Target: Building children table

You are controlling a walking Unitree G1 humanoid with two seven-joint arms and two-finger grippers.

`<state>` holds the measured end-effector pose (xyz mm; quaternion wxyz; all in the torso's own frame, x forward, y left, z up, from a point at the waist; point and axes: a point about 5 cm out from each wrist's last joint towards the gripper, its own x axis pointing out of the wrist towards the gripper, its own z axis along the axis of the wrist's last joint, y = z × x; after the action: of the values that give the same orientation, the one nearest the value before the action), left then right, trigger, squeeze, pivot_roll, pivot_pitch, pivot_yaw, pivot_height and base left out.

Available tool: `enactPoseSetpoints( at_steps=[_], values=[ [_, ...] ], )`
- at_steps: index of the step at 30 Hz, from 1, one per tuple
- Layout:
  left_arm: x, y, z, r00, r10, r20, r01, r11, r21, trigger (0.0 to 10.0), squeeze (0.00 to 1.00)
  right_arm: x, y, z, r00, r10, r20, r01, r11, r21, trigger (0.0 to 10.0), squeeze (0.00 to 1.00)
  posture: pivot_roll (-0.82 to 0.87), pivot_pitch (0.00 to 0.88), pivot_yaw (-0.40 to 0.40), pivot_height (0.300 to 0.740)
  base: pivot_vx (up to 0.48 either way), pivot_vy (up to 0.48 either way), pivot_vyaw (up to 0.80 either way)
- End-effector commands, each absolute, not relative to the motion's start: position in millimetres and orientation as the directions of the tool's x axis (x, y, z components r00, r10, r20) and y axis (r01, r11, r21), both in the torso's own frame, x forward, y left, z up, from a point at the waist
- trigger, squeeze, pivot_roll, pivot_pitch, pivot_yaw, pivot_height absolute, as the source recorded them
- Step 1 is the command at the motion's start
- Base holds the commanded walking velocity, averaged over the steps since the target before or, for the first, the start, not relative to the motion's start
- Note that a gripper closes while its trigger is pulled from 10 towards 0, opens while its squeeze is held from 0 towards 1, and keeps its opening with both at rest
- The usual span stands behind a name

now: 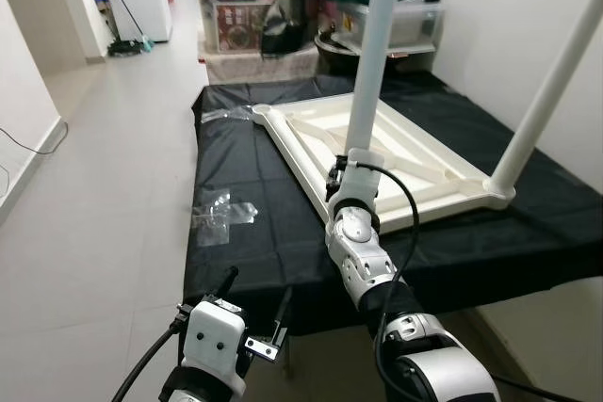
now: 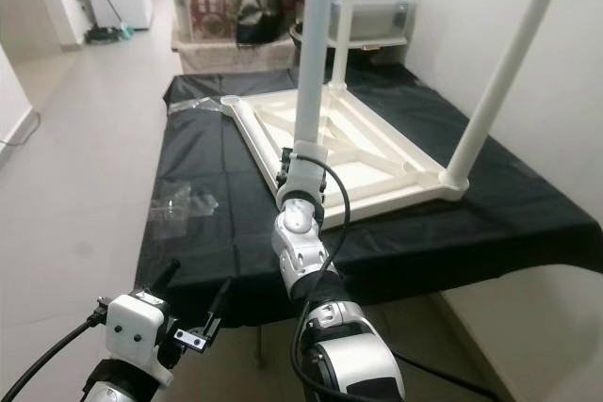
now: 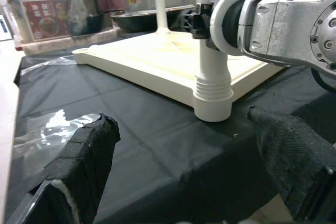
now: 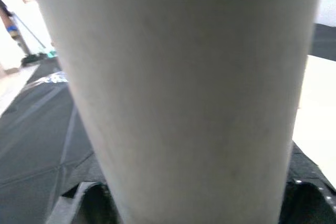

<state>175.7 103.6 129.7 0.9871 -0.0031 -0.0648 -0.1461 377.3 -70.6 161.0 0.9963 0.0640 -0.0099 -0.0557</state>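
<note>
Black-cloth-covered table [image 1: 528,233] carries the job; the cloth hangs over its front edge. Room: grey tiled floor [image 1: 104,185], white walls, stacked plastic storage bins [image 1: 245,2] beyond the far edge, a broom in the far left corner of the room.

On it lies the upside-down cream plastic children's tabletop [image 1: 377,152], tilted diagonally, spanning from near the far-left corner toward the front-right edge.

Progress, judging from this: three white tubular plastic legs look fitted. The near leg [image 1: 372,63] stands at the front corner of the tabletop, close to the table's front edge. A right leg [image 1: 546,91] stands at the corner by the right edge, leaning outward, so maybe not fully seated. The far leg [image 2: 347,7] stands at the back. The fourth corner socket [image 1: 262,112], near the far-left corner, is empty, so one leg is left plus flipping upright. No spare leg visible.

Right pincer [image 1: 336,181] is clamped around the near leg low down, just above its threaded collar; right wrist view has the leg tube right against the lens. Probably seating or twisting it tight.

Left pincer [image 1: 254,313] points forward just in front of the table's front edge, fingers spread apart, grasping nothing.

Small stuff: crumpled clear plastic bag [image 1: 221,214] near the left edge, another clear wrapper [image 1: 226,115] at the far-left corner.
</note>
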Motion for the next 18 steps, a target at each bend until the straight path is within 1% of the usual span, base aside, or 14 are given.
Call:
enactPoseSetpoints(
  at_steps=[1, 2, 3, 5, 7, 8, 9, 10, 11, 12, 14, 15, 17, 18],
  values=[
    [175, 104, 123, 0.952, -0.291, 0.095, 0.291, 0.957, 0.018, 10.0, 0.0, 370, -61, 151, 0.996, -0.088, -0.007, 0.088, 0.984, 0.154, 10.0, 1.0, 0.07, 0.0, -0.012, 0.74, 0.0, 0.0, 0.0],
    [176, 104, 123, 0.952, -0.292, 0.094, 0.292, 0.956, 0.018, 10.0, 0.0, 371, -67, 152, 0.997, -0.08, 0.012, 0.078, 0.986, 0.145, 10.0, 0.33, 0.07, 0.0, -0.012, 0.74, 0.0, 0.0, 0.0],
    [176, 104, 123, 0.952, -0.292, 0.094, 0.292, 0.956, 0.018, 10.0, 0.0, 373, -74, 153, 0.998, -0.062, 0.032, 0.058, 0.99, 0.126, 10.0, 0.0, 0.07, 0.0, -0.012, 0.74, 0.0, 0.0, 0.0],
    [176, 104, 123, 0.952, -0.292, 0.093, 0.292, 0.956, 0.018, 10.0, 0.0, 376, -83, 154, 0.998, -0.032, 0.054, 0.027, 0.994, 0.102, 10.0, 0.0, 0.07, 0.0, -0.012, 0.74, 0.0, 0.0, 0.0],
    [176, 104, 123, 0.952, -0.292, 0.092, 0.291, 0.957, 0.019, 10.0, 0.0, 381, -90, 159, 0.996, 0.052, 0.075, -0.058, 0.995, 0.082, 10.0, 0.0, 0.07, 0.0, -0.012, 0.74, 0.0, 0.0, 0.0],
    [176, 104, 123, 0.952, -0.292, 0.092, 0.291, 0.957, 0.019, 10.0, 0.0, 383, -92, 162, 0.988, 0.125, 0.089, -0.132, 0.988, 0.075, 10.0, 0.0, 0.07, 0.0, -0.012, 0.74, 0.0, 0.0, 0.0],
    [176, 104, 123, 0.952, -0.292, 0.092, 0.291, 0.957, 0.019, 10.0, 0.0, 383, -92, 162, 0.988, 0.125, 0.089, -0.132, 0.988, 0.075, 10.0, 0.0, 0.07, 0.0, -0.012, 0.74, 0.0, 0.0, 0.0],
    [176, 104, 123, 0.952, -0.292, 0.092, 0.292, 0.956, 0.019, 10.0, 0.0, 385, -97, 166, 0.977, 0.188, 0.104, -0.194, 0.98, 0.043, 10.0, 0.0, 0.07, 0.0, -0.012, 0.74, 0.0, 0.0, 0.0],
    [176, 104, 123, 0.952, -0.292, 0.092, 0.292, 0.956, 0.019, 10.0, 0.0, 385, -97, 166, 0.977, 0.188, 0.104, -0.194, 0.98, 0.043, 10.0, 0.0, 0.07, 0.0, -0.012, 0.74, 0.0, 0.0, 0.0],
    [176, 104, 123, 0.952, -0.293, 0.092, 0.293, 0.956, 0.019, 10.0, 0.0, 387, -101, 168, 0.968, 0.228, 0.108, -0.232, 0.972, 0.022, 10.0, 0.0, 0.07, 0.0, -0.012, 0.74, 0.0, 0.0, 0.0],
    [176, 104, 123, 0.951, -0.295, 0.093, 0.295, 0.955, 0.019, 10.0, 0.0, 391, -105, 171, 0.933, 0.349, 0.087, -0.353, 0.935, 0.038, 10.0, 0.0, 0.07, 0.0, -0.012, 0.74, 0.0, 0.0, 0.0],
    [177, 104, 123, 0.95, -0.296, 0.094, 0.296, 0.955, 0.018, 10.0, 0.0, 392, -106, 174, 0.894, 0.441, 0.074, -0.446, 0.894, 0.056, 10.0, 0.0, 0.07, 0.0, -0.007, 0.74, 0.0, 0.0, 0.0],
    [177, 104, 123, 0.95, -0.297, 0.094, 0.297, 0.955, 0.017, 10.0, 0.0, 393, -107, 178, 0.845, 0.531, 0.066, -0.535, 0.842, 0.072, 10.0, 0.0, 0.07, 0.0, -0.007, 0.74, 0.0, 0.0, 0.0],
    [177, 104, 123, 0.95, -0.297, 0.094, 0.297, 0.955, 0.016, 10.0, 0.0, 392, -105, 180, 0.795, 0.604, 0.057, -0.607, 0.791, 0.081, 10.0, 0.0, 0.07, 0.0, -0.006, 0.74, 0.0, 0.0, 0.0]
  ],
)
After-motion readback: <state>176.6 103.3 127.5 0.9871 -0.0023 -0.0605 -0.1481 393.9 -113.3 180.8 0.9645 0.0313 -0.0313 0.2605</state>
